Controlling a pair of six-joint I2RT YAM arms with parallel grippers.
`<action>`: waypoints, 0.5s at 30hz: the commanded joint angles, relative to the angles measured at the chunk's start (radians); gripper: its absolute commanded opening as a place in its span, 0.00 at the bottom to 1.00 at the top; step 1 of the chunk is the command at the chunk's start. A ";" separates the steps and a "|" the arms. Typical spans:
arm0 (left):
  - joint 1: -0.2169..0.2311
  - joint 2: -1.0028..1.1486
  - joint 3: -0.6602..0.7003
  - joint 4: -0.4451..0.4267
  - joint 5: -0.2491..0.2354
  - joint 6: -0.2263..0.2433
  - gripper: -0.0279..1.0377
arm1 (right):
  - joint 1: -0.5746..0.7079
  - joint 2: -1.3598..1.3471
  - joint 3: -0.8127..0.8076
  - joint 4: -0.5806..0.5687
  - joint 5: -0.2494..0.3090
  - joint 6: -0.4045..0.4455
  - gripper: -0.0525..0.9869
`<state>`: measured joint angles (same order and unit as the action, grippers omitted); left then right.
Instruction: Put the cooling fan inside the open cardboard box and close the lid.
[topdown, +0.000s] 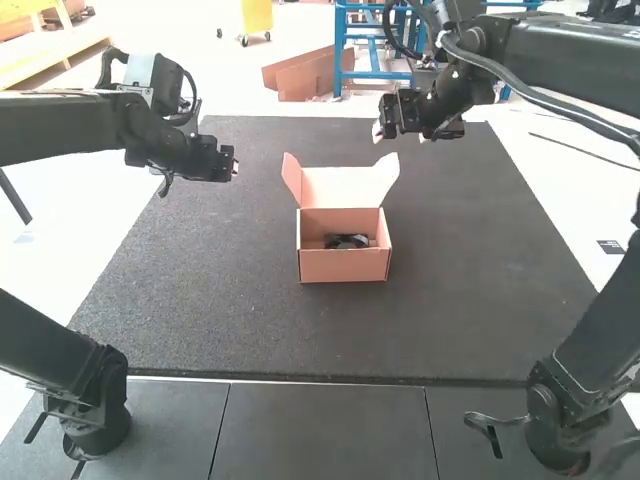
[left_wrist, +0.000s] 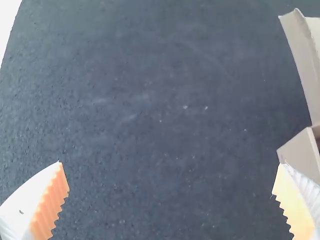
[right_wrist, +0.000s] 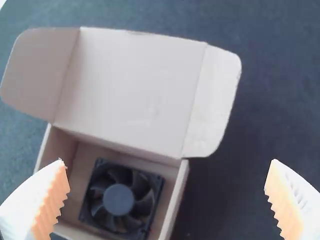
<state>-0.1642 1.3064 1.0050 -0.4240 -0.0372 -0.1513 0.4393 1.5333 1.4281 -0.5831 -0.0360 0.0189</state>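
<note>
Fan (right_wrist: 120, 197) is lying flat inside the box (topdown: 343, 258), midway between the surface's (topdown: 150, 300) side edges. I am holding the right claw (topdown: 388, 118) released above the upright lid (right_wrist: 135, 95), probably to fold it down. The left claw (topdown: 224, 163), also released, is moving, well left of the box.

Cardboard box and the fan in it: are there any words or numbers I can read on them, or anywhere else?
No text can be read.
Open light-brown cardboard box: plain lid and flaps, no print.
Black square cooling fan lying inside it: no readable label on the round hub.
Small black tag near the high view's right edge: white marks, too small to read.
</note>
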 joint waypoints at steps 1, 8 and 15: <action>-0.009 0.057 0.060 0.022 -0.010 -0.013 0.94 | -0.042 -0.067 -0.110 0.089 0.031 -0.031 0.92; -0.046 0.200 0.164 0.036 -0.027 -0.044 0.94 | -0.097 -0.050 -0.173 0.183 -0.002 -0.017 0.92; -0.104 0.333 0.277 0.034 -0.027 -0.094 0.94 | -0.140 0.056 -0.104 0.197 -0.088 0.004 0.92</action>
<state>-0.2485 1.6104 1.2228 -0.3916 -0.0559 -0.2085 0.3321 1.5578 1.2724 -0.3962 -0.0677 0.0086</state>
